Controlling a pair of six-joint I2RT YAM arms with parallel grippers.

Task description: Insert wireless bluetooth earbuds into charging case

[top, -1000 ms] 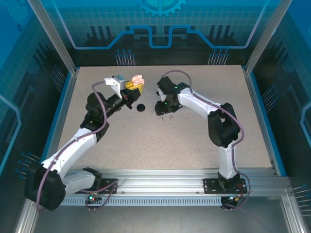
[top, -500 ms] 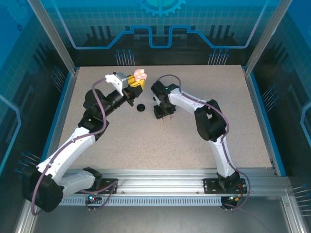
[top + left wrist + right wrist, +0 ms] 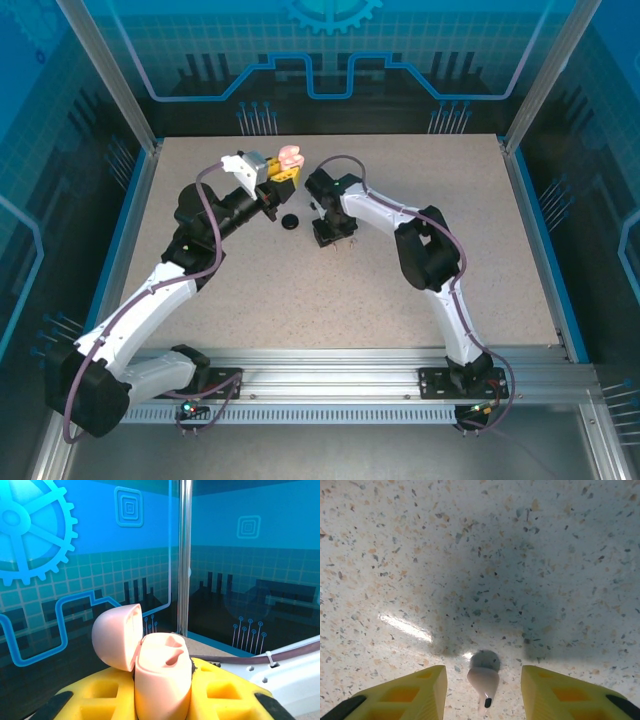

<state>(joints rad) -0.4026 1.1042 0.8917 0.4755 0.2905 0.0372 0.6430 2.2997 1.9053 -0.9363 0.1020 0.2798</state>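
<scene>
Grip on the left side: the left gripper [image 3: 280,172] is closed on the pink charging case [image 3: 162,680] and holds it above the table [image 3: 400,300], lid swung open, a hollow showing in its top. A black round case [image 3: 290,221] lies on the table between the arms. Further right, the right gripper [image 3: 484,692] hangs low over one pale pink earbud [image 3: 483,676]. Its jaws are partly open, with one yellow finger [image 3: 405,692] at each side, and neither touches the earbud. I judge the step is picking up this earbud. For a good pick the jaws should go lower, keep centred and close slowly, because so small a piece can slip or flip away.
</scene>
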